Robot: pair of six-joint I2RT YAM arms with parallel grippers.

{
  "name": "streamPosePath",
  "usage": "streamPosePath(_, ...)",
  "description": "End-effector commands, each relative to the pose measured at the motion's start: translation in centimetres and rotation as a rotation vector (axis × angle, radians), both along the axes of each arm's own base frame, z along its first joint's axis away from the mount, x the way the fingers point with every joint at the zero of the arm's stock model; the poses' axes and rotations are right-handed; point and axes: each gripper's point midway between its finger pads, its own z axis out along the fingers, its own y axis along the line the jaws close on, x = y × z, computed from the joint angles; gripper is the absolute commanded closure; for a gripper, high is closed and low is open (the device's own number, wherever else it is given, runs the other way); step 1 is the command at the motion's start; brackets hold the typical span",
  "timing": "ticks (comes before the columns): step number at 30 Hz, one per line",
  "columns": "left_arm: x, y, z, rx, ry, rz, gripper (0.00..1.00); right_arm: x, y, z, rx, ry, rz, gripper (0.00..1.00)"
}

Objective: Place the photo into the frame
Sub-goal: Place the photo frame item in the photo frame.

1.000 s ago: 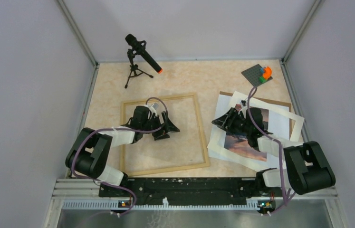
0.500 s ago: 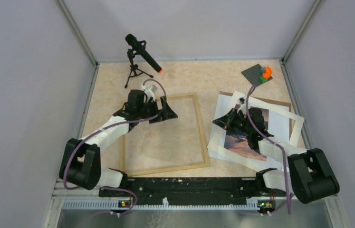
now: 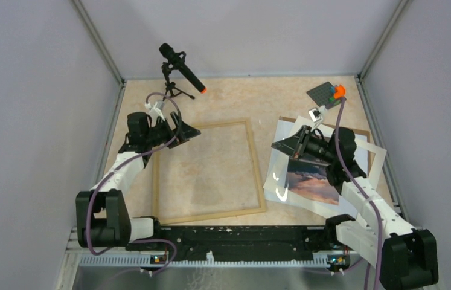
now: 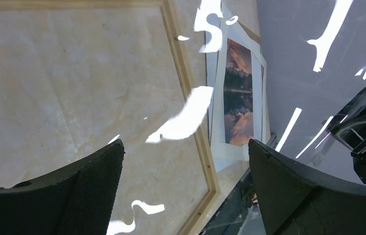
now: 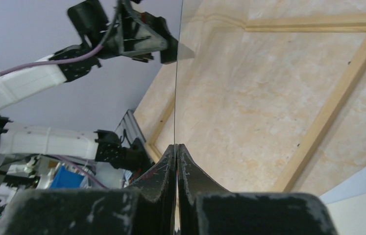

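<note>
Our right gripper (image 5: 176,146) just snapped shut on a thin clear sheet (image 5: 175,88), edge-on. The white paper sunset photo (image 3: 313,184) lies under its wrist, outside the big light wooden frame (image 3: 256,163). Our left gripper (image 4: 185,143) has backed off, wide open, so we reckon the photo's not going in yet.

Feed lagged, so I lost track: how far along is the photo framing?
Done: nothing placed; the frame shows only table inside. In hand: right claw pinches a thin clear sheet; left claw open. Left: the photo, in the pile beside the frame, must go in.
</note>
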Motion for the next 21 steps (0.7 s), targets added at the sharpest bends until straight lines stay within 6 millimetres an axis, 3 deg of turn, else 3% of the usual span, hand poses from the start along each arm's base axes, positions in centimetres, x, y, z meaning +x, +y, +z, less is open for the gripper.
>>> streamPosePath(1,-0.5,-0.7,1.5,-0.07,-0.052,-0.078,0.02,-1.3,0.4,3.4,0.033,-0.015,0.09,1.0)
streamPosePath(5,1.1,3.7,-1.1,0.202,0.045,0.154,0.01,-0.7,0.7,3.8,0.035,0.033,0.103,1.0)
streamPosePath(8,1.3,4.5,-0.7,0.246,0.047,0.17,0.01,-0.7,1.2,5.0,0.075,0.047,0.149,1.0)
streamPosePath(14,-0.3,0.8,1.3,0.016,-0.022,-0.052,0.01,-0.9,1.7,8.9,0.152,0.019,0.208,1.0)
streamPosePath(21,-1.8,-0.9,2.2,-0.135,-0.084,-0.166,0.01,-1.9,1.7,12.3,0.218,-0.017,0.24,1.0)
